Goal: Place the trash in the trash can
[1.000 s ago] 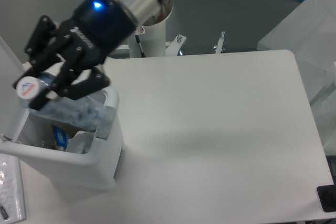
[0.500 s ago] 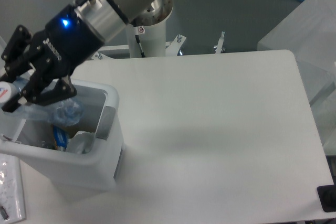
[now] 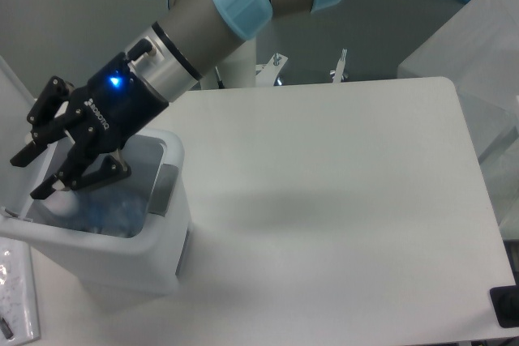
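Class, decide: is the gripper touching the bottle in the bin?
Apart. The camera view shows the gripper open and empty, the bottle lying below in the trash can.

Arm [image 3: 212, 18] grey, tubular, light-blue joint caps; silver metal wrist ring with black band; black gripper [image 3: 34, 173] body, white lettering, glowing blue LED; 2 black angular linkage fingers [image 3: 42, 120]; white base column.

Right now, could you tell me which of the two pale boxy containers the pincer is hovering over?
The white trash can at the left, with the grey tab; the translucent box sits far right.
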You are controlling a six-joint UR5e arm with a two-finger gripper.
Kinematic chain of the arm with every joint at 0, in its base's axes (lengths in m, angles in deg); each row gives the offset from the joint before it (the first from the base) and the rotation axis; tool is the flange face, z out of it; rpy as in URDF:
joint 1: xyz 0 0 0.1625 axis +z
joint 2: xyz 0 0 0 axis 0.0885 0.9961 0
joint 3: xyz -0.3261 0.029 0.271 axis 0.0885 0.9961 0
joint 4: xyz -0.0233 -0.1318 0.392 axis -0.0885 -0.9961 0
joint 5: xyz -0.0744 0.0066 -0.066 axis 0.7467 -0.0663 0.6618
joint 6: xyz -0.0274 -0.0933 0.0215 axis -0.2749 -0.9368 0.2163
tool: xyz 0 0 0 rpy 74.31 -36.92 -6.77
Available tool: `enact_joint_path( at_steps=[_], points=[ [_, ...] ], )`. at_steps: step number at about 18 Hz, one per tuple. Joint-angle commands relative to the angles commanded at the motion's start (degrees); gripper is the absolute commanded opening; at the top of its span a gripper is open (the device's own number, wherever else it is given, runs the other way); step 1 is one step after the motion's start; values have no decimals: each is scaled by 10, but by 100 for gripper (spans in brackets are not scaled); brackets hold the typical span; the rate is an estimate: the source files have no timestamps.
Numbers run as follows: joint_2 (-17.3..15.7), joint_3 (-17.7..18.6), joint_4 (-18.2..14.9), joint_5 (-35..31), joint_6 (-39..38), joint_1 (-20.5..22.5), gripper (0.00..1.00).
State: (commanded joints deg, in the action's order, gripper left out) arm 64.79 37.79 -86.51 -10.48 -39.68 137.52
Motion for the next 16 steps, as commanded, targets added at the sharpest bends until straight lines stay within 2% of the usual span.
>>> enact_joint_path(
  at_steps=[4, 11, 14, 16],
  points=[
    [-1, 10, -1, 0, 0, 37, 100],
    [2, 36, -2, -3, 3, 167, 100],
    [5, 47, -2, -80, 20, 211, 100],
    [11, 61, -2, -150, 78, 233, 100]
  ],
)
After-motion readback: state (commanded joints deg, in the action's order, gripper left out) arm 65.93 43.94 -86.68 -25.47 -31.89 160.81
